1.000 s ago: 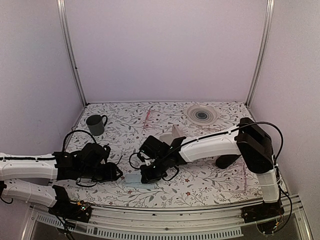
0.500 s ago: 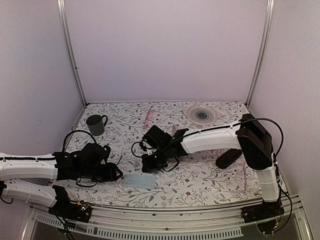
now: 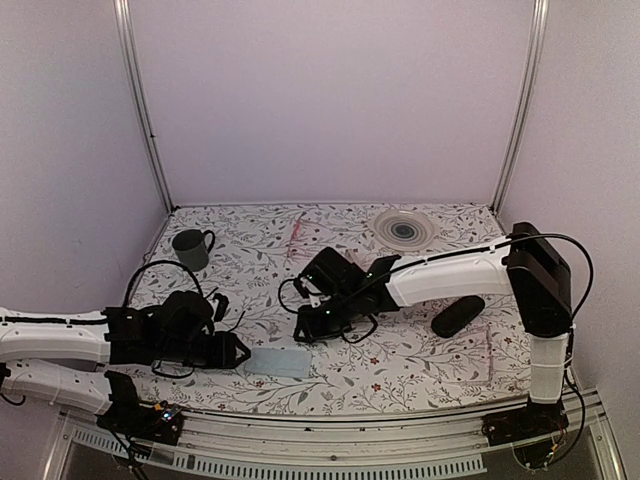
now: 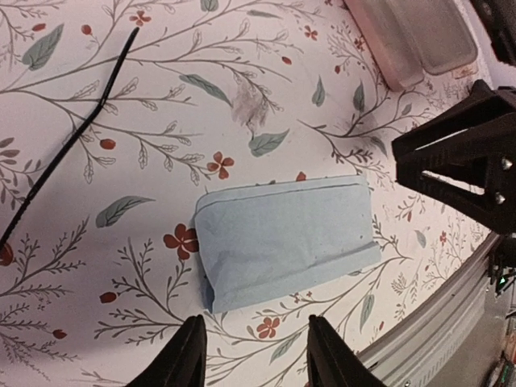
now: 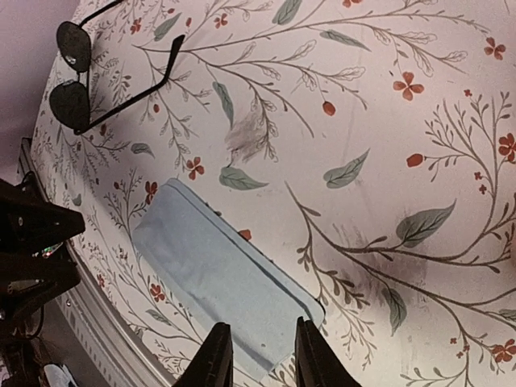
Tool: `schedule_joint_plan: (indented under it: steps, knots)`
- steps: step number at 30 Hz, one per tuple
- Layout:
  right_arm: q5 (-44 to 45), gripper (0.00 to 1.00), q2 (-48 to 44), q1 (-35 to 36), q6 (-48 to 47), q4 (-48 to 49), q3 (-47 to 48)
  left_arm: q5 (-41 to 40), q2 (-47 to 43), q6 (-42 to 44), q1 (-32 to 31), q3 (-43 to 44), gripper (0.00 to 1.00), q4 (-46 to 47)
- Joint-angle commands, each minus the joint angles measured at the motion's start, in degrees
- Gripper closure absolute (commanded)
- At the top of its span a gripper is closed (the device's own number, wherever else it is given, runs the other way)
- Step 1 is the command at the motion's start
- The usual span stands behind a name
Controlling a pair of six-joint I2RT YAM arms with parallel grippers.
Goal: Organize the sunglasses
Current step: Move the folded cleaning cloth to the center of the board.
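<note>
The sunglasses (image 5: 74,77), with a thin black wire frame and round dark lenses, lie on the flowered table at the top left of the right wrist view. One slim temple arm (image 4: 71,142) crosses the left wrist view, and it shows faintly from above (image 3: 238,319). A folded light-blue cloth (image 3: 278,361) lies flat between the two arms. My left gripper (image 4: 256,363) is open just short of the cloth (image 4: 286,238), with nothing between its fingers. My right gripper (image 5: 262,359) hovers open over the cloth's edge (image 5: 218,278) and holds nothing.
A black oval case (image 3: 458,316) lies right of centre. A dark mug (image 3: 191,248) stands at the back left and a ringed plate (image 3: 404,228) at the back right. Pale pink glasses (image 3: 297,232) lie at the back. A clear container (image 4: 419,36) sits beyond the cloth.
My right gripper has opened, let go of the blue cloth and pulled back to the right. The cloth now lies flat. My left gripper edged toward it.
</note>
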Motion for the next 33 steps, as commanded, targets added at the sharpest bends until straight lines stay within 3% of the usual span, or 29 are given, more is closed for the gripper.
schedule_joint_plan:
  steps: [1, 11, 17, 28, 33]
  knots:
    - [0.08, 0.71, -7.95, 1.01, -1.57, 6.08, -6.83, -0.84, -0.08, 2.12, -2.25, 2.12, 0.55, -1.91]
    - [-0.34, 0.63, -8.26, 4.39, -22.23, 4.48, -5.06, -6.06, -0.49, 9.29, -3.50, 8.31, 0.53, -6.94]
    - [4.45, 0.61, -6.58, 7.30, -34.02, 5.78, -3.37, -9.75, -3.31, 9.53, -3.48, 9.50, 0.52, -12.63]
    - [8.11, 0.52, -10.13, 14.67, -61.16, 14.43, -15.22, -10.57, -7.71, 10.48, -3.50, 8.78, 0.45, -12.29]
    - [9.04, 0.53, -9.89, 15.10, -64.27, 15.59, -16.47, -10.54, -7.13, 10.24, -3.49, 8.06, 0.45, -11.88]
